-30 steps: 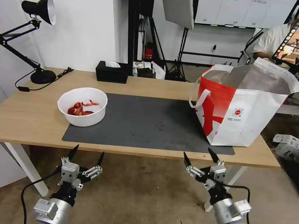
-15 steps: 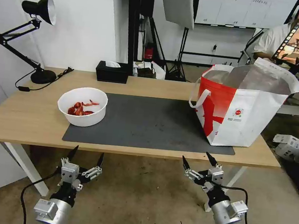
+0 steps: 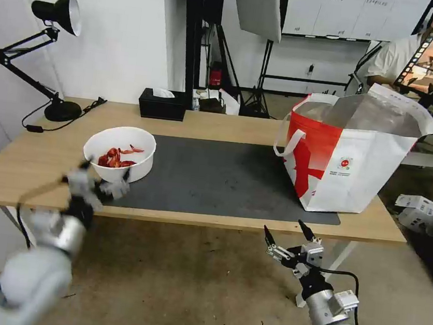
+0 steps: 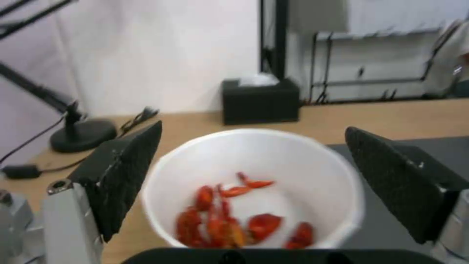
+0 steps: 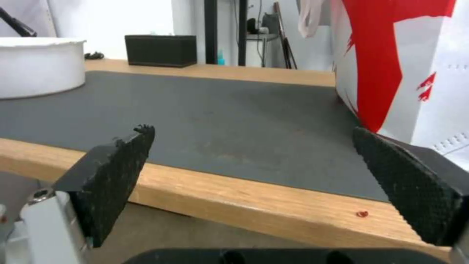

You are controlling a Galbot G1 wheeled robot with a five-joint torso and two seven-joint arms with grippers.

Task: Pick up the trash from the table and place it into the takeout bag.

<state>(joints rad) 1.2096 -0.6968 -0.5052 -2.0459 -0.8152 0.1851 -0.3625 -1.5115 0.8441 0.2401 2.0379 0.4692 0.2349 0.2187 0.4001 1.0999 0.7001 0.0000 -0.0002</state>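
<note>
White walls and studio stands back a long light-wood tabletop [image 3: 220, 126], most of it covered by a dark grey mat [image 3: 215, 175].

At the right end of the mat stands the red-and-white bag [image 3: 349, 162] – upright, mouth open, foil lining showing, a white strap hanging off its left side. It is the biggest thing here by far.

On the mat's left edge sits the white bowl [image 3: 119, 154], with red crayfish shells [image 4: 229, 220] lying in its bottom. Behind it, at the far edge, is a black tissue box [image 3: 162, 105]; a black lamp [image 3: 45, 59] stands at the far left corner.

Left claw [image 3: 100, 183] is raised at the tabletop's near edge, just in front of the bowl. Its fingers [image 4: 122, 176] stand wide apart, and from the wrist the bowl sits between them, neither pad touching the rim.

Right claw [image 3: 288, 238] is held just short of the near edge, a little above tabletop height, in front of the bag – fingers spread, nothing between them.

A small red scrap [image 5: 362, 214] lies on the bare wood near the bag.
</note>
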